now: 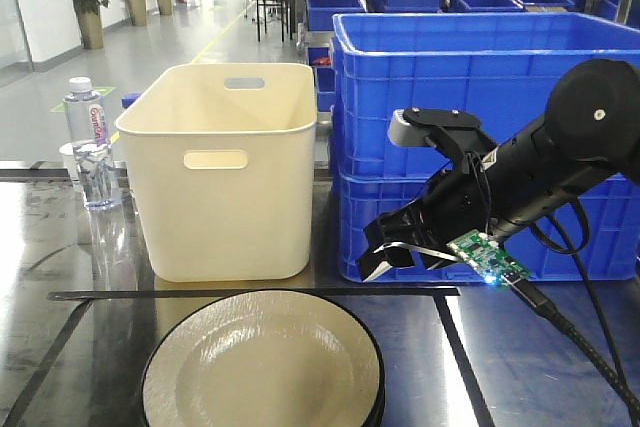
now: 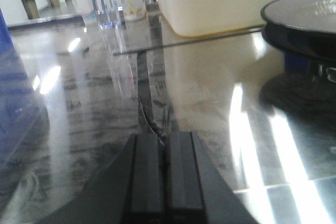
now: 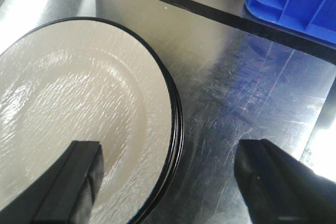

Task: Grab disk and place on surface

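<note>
The disk [image 1: 262, 362] is a cream plate with a black rim, raised on a support above the glossy grey surface [image 1: 520, 367] at the front centre; further black rims show stacked beneath it. My right gripper [image 1: 395, 247] hovers open above and just right of it. In the right wrist view its jaws [image 3: 168, 156] straddle the disk's [image 3: 68, 93] right rim, one finger over the plate and one over the surface [image 3: 247, 87]. My left gripper [image 2: 164, 140] is shut and empty, low over the surface [image 2: 210, 93], with the disk [image 2: 310, 14] off to its right.
A cream plastic bin [image 1: 225, 167] stands behind the disk, with stacked blue crates [image 1: 470, 77] to its right and a water bottle [image 1: 90, 142] to its left. Black tape lines [image 1: 250, 293] frame the plate's area. Cables hang from the right arm.
</note>
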Tool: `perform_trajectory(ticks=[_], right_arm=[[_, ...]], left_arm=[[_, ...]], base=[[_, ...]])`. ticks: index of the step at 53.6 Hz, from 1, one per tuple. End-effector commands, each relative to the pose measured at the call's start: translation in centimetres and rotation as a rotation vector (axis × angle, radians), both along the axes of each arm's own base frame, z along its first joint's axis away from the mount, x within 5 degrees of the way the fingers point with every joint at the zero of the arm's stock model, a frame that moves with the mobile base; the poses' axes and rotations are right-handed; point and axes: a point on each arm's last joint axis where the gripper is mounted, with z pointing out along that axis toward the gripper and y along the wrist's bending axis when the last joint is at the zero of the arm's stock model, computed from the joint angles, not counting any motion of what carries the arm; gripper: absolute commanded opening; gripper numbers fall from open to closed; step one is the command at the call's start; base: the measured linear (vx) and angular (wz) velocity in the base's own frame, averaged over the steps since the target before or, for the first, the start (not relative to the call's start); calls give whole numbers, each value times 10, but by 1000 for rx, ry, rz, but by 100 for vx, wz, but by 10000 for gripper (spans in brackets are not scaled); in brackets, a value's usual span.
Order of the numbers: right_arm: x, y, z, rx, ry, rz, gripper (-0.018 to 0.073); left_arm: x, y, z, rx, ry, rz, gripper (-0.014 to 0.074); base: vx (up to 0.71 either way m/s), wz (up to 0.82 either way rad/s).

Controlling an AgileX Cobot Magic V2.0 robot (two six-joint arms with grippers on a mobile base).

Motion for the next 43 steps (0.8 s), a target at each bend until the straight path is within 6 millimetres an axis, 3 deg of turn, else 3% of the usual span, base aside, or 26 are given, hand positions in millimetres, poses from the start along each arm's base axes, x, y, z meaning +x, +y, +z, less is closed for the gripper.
perform_trajectory(ticks=[1, 43], right_arm=[[-7, -4, 28, 53, -107, -11, 573], [-8, -4, 28, 52, -105, -10, 573]], left_arm=[[-1, 0, 19, -28, -164, -3, -8], [-1, -1, 21, -31, -192, -4, -8]], base=[[0, 0], [0, 0]])
